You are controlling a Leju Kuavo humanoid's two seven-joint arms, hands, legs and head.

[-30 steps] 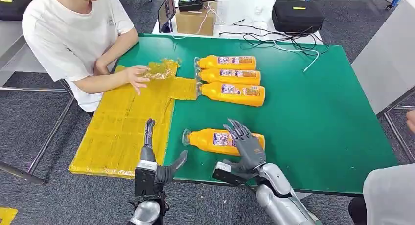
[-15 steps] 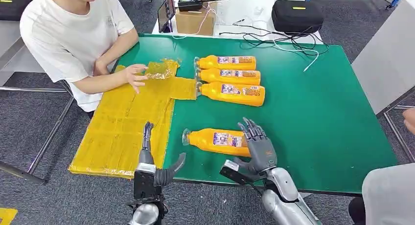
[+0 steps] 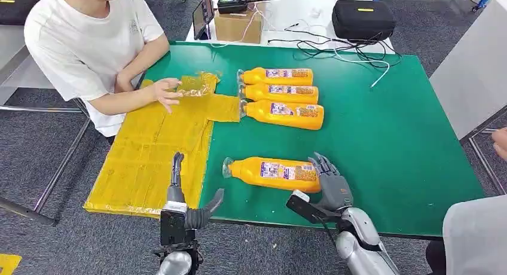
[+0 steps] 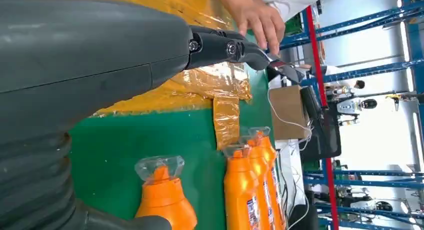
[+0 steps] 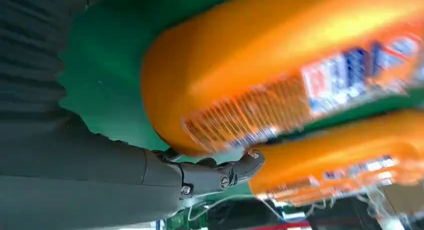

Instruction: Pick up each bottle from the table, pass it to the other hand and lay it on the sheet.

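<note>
head view, bottle: the nearest bottle lies on its side on the green table, cap toward the yellow sheet, well apart from three more bottles lined up farther back.
head view, right hand: the right hand sits at the bottle's base end with fingers spread, holding nothing; contact with the base looks possible but i cannot settle it.
head view, left hand: the left hand hovers at the sheet's near edge, fingers apart and empty.
head view, risk: a grasp taken at the very base could let the round bottle roll or pivot away, or leave it hanging cap-heavy for the handover.
head view, person: a person's hand rests on the sheet's far end, so a laid bottle could crowd it.
left wrist view, seen: the capped neck of the nearest bottle, green table and sheet beyond.
left wrist view, hidden: the grey cover blocks much; the bottle's body is cut off.
right wrist view, seen: the bottle's base looms close, a dark finger just under it.
right wrist view, hidden: blurred; finger contact cannot be told.
</note>
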